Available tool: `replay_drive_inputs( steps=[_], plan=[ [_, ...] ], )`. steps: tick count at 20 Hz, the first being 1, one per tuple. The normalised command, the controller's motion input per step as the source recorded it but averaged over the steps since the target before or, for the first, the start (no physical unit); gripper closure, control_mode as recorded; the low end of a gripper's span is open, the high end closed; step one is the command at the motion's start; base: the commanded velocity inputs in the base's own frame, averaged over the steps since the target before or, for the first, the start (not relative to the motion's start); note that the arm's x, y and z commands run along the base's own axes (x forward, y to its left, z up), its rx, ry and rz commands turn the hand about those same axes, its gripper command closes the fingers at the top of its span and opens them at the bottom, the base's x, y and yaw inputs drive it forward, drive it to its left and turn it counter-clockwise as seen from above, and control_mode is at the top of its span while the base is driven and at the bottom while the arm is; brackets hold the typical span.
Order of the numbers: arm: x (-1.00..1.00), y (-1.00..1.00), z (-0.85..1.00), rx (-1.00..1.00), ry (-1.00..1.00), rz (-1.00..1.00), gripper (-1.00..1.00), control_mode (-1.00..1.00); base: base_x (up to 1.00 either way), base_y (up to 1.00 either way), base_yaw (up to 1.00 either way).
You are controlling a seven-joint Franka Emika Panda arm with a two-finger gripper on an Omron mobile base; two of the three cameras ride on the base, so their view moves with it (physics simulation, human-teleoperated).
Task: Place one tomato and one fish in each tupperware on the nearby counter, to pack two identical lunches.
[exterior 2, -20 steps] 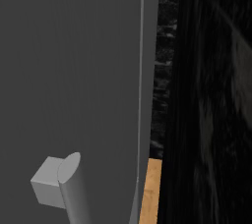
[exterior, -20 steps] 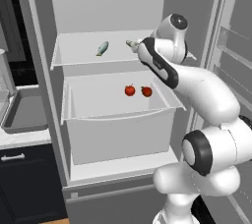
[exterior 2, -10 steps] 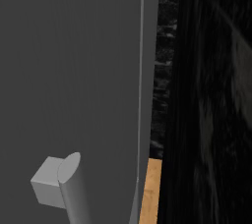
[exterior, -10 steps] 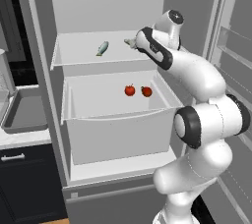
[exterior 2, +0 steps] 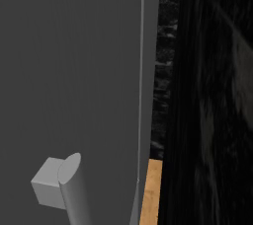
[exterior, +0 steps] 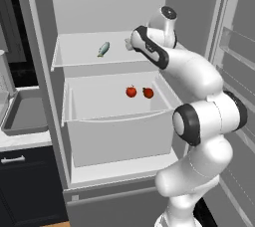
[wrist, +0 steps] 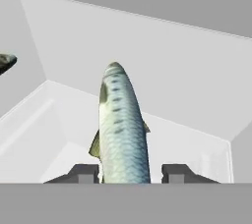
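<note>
Reaching onto the upper fridge shelf (exterior: 79, 59), our tool (wrist: 132, 173) closes around a fish (wrist: 122, 125); we cannot tell whether it grips yet; next we lift it toward the tupperware (exterior: 25, 116)

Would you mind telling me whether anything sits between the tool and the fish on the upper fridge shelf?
Nothing visible does. In the hand view the fish lies directly between the tool's fingertips, with bare shelf around it.

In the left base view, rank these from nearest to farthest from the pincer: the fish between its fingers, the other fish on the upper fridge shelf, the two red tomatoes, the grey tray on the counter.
1. Silvery scaled fish, between the pincer fingers.
2. Second fish, to its left on that shelf.
3. Two red tomatoes, shelf below; too close to call.
4. Shallow grey plastic tray, far left, on the counter.
</note>
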Motion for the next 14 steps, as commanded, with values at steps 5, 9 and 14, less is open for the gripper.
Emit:
replay_drive_inputs(
  steps=[5,9,14],
  plan=[
    [-0.28,0.16,-0.57,-0.05,0.01,0.00,1.00,-1.00,0.00,0.00,0.00],
    [-0.78,-0.03,-0.38,0.00,0.13,0.00,1.00,-1.00,0.00,0.00,0.00],
    [-1.00,-0.01,-0.20,0.00,0.02,-0.02,1.00,-1.00,0.00,0.00,0.00]
  ],
)
